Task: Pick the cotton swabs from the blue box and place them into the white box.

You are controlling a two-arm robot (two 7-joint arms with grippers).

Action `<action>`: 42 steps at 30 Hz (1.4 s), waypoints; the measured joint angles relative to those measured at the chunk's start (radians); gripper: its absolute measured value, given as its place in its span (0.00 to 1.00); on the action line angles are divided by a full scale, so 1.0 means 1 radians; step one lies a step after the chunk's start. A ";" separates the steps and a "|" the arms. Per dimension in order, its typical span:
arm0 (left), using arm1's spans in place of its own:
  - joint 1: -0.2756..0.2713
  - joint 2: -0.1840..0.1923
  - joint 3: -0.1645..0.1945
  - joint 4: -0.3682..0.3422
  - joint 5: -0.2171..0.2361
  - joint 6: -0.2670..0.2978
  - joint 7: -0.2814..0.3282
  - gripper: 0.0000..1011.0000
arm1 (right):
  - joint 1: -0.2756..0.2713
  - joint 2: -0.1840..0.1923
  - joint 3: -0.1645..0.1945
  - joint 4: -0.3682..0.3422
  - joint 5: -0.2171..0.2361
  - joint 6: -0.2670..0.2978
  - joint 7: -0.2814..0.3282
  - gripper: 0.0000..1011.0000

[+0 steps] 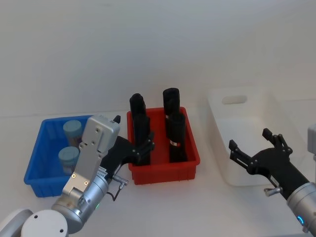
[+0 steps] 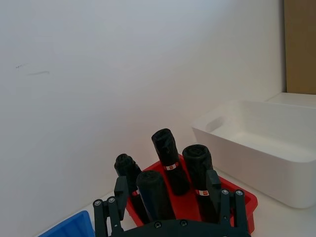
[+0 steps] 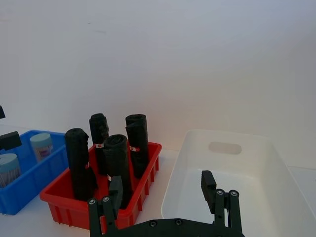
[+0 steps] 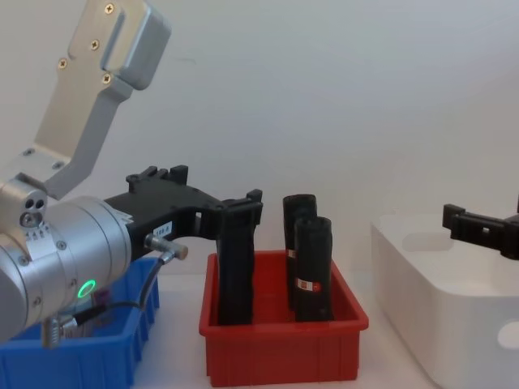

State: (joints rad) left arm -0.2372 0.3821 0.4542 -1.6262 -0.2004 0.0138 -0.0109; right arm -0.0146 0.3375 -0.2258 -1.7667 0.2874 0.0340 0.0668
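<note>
**Head view.** Two clear, pale-lidded jars of cotton swabs (image 1: 72,130) stand upright in the ribbed plastic blue box (image 1: 42,187). The left arm partly hides the nearer jar. The left gripper (image 1: 133,134), fingers apart and holding nothing, hangs between that box and the red bin (image 1: 163,174), which holds four matt black cylinders (image 1: 176,136). The right gripper (image 1: 249,139), also spread and empty, hovers over the near end of the smooth, round-cornered white box (image 1: 224,118).

**Left wrist view.** The parted fingers (image 2: 120,190) frame all four cylinders. The blue box is cut off to one corner.

**Right wrist view.** The parted fingers (image 3: 207,183) overlap the red bin and the white box with its oval handle slot. Both jars are visible, one clipped by the edge.

**Chest view.** Three cylinders can be made out. The left arm's metal housing covers much of the blue box, and the right gripper is cut off at the edge.
</note>
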 joint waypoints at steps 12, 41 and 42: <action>0.000 0.000 0.000 0.000 0.000 0.000 0.000 0.99 | 0.000 0.000 0.000 0.000 0.000 0.000 0.000 0.99; 0.000 0.000 0.000 0.000 0.000 0.000 0.000 0.99 | 0.000 0.000 0.000 0.000 0.000 0.000 0.000 0.99; 0.000 0.000 0.000 0.000 0.000 0.000 0.000 0.99 | 0.000 0.000 0.000 0.000 0.000 0.000 0.000 0.99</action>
State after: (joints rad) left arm -0.2372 0.3821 0.4542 -1.6262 -0.2004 0.0139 -0.0109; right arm -0.0146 0.3374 -0.2258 -1.7668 0.2874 0.0340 0.0668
